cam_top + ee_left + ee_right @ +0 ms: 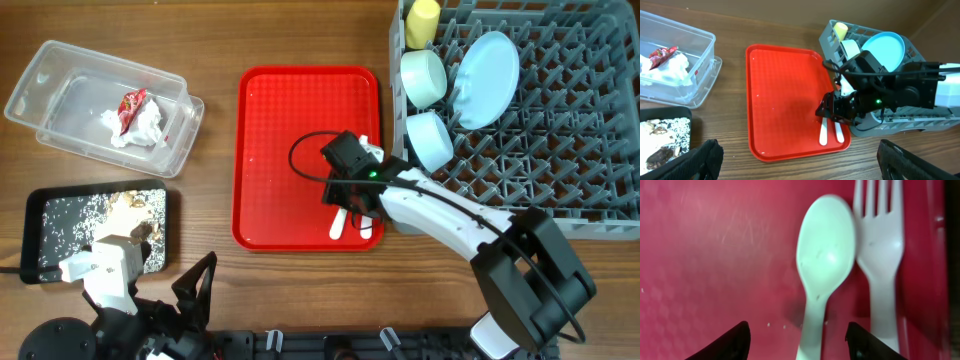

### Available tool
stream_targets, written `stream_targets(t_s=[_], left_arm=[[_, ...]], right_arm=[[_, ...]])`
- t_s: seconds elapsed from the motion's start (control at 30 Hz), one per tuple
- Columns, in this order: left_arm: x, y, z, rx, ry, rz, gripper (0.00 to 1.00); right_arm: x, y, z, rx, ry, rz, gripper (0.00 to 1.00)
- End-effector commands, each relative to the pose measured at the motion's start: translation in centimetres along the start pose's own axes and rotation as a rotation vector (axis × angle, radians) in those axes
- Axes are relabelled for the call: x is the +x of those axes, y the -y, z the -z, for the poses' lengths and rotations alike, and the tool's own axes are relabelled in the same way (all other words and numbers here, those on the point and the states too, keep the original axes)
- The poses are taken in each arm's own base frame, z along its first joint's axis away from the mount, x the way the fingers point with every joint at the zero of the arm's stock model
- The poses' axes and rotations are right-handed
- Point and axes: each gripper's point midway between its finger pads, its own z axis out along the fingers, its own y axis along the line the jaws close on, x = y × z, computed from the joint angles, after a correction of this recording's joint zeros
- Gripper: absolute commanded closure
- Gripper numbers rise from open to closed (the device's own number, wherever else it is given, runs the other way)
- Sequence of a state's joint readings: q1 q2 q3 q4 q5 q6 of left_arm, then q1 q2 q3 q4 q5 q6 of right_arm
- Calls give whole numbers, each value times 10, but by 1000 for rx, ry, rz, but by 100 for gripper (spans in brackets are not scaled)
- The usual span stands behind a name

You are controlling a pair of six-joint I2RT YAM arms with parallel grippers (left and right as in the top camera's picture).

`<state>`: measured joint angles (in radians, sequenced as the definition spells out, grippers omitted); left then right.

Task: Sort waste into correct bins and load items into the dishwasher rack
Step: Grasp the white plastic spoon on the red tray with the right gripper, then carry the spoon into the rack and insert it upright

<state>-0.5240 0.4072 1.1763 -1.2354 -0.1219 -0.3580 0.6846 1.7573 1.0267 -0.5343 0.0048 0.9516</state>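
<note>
Turns on the spoon [825, 255] and the right fingers [732, 342]. Lies flat on the tray [290, 120] close to its right rim, bowl pointing away from the robot and handle pointing back toward it, long axis running front to back across the worktop [220, 40]. Seen from the right wrist, runs straight down between the two tips, so crosses the closing line squarely and asks for no turn of the wrist. Stand partly open, one tip on each side of the handle, low over the tray, gripping nothing and, as far as can be told, not touching the plastic. Sits off centre in that gap, nearer the tip on the rack [560, 150] side. Matters because of the fork [880, 265], parallel and just beside on that same side, head touching the spoon's bowl, handle passing close by or under that tip; cannot tell which. Risks, on closing, catching the fork's handle along with the spoon's, or nudging it aside. Belongs to the right arm in any case: left fingers [700, 160] wide open and empty, high over the front left of the worktop, well apart from the spoon and farther still from the rack
</note>
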Motion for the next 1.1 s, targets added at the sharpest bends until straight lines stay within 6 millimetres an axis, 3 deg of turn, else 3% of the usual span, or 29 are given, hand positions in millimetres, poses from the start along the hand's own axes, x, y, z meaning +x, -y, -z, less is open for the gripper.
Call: stream_targets(t_s=[0.0,0.23,0.37,0.57,0.9,1.07], left_arm=[[-1,-2,1,-5,13,11,0],[-2,-1,1,-3,18,11,0],[-3,-1,1,-1,21,12,0],[-5,0,1,2,28,13,0],[-5,0,1,2,28,13,0],[-5,0,1,2,28,13,0]], right_arm=[[0,5,-14,18,-9,-53,41],[2,7,-25,11,-43,-67,45],[2,8,-27,9,-57,-75,53],[2,8,-27,11,-58,-75,77],[1,7,-27,4,-54,-63,89],[-8,-6,-19,-36,-29,23,96]])
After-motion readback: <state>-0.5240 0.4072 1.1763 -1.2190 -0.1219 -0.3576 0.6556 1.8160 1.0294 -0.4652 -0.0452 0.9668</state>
